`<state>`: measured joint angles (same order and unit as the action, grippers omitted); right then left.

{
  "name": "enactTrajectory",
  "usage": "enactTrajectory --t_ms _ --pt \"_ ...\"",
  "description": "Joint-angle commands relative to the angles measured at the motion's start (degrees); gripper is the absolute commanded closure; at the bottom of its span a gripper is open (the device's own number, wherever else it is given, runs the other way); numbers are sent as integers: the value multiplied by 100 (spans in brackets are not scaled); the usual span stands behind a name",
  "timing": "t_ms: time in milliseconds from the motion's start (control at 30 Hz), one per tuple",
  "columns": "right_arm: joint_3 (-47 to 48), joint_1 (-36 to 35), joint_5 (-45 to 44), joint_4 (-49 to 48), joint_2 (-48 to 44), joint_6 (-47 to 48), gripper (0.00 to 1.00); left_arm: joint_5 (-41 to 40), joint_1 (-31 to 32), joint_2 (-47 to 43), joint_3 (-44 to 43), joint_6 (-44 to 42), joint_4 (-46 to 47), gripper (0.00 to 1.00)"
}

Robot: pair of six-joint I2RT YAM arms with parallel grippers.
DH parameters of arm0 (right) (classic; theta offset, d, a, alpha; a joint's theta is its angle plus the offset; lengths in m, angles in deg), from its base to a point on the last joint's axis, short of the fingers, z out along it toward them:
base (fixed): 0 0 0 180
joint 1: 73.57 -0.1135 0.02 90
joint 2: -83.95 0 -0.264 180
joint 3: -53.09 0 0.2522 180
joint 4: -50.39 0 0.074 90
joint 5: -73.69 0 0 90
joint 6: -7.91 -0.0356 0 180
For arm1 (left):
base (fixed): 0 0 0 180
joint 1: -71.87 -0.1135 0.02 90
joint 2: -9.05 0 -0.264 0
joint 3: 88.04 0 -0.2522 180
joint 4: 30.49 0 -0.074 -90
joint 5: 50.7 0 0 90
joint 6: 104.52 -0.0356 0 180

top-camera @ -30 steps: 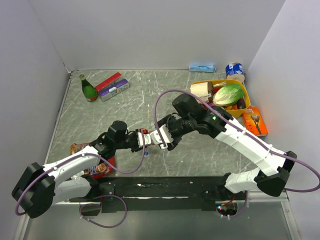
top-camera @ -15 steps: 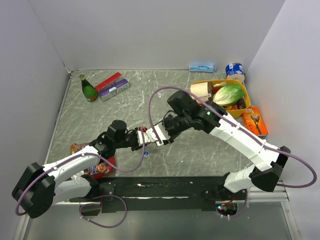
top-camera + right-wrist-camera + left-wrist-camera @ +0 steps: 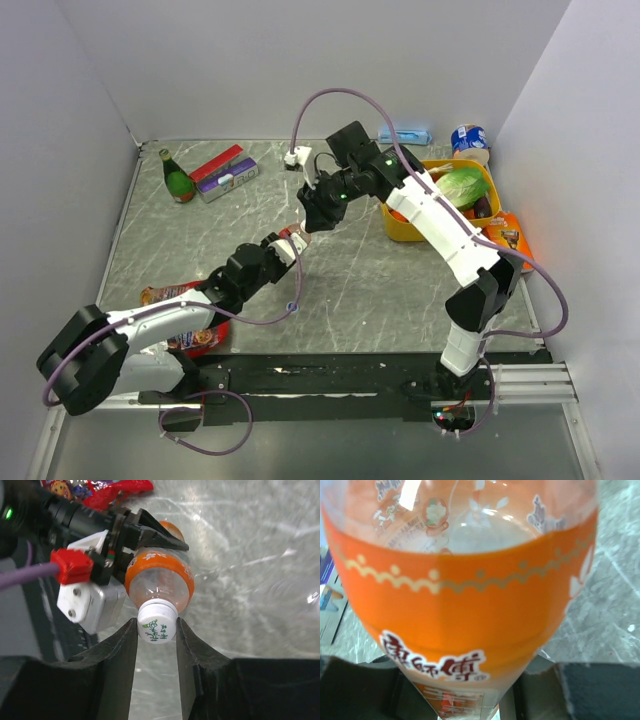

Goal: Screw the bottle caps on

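Near the centre of the bench (image 3: pixel 400 290): white cap (image 3: pixel 157 623) seated on the neck of the bottle (image 3: pixel 159 580).
Right end effector (image 3: pixel 156 630) is closed on the cap from 1 o'clock; left end effector (image 3: pixel 284 246) clamps the bottle body from 7 o'clock. Tilted axes would probably cross-thread the cap; a weak clamp could let the bottle spin.

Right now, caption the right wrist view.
Right hand shut on the white cap on the bottle the left hand holds.

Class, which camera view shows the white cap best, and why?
The right wrist view: the cap sits mid-frame, on the neck of the bottle, clamped by the right gripper. The top view hides it under that gripper. The left wrist view shows only the orange body of the bottle.
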<state>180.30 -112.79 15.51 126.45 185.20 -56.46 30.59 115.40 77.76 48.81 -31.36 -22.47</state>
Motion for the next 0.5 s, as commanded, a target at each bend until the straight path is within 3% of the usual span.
enactTrajectory --t_ms 0,167,333,467 --pt "63 -24 71 116 114 -1602 100 -597 173 2 -551 76 1118 99" --pt "-77 90 -176 45 87 -3000 100 -1018 235 230 -647 -21 1013 99" --pt "37 55 -140 -7 132 -3011 100 -1107 235 398 -849 84 653 99" --pt "160 108 -167 -131 105 -2818 100 -695 235 389 -884 330 337 99"
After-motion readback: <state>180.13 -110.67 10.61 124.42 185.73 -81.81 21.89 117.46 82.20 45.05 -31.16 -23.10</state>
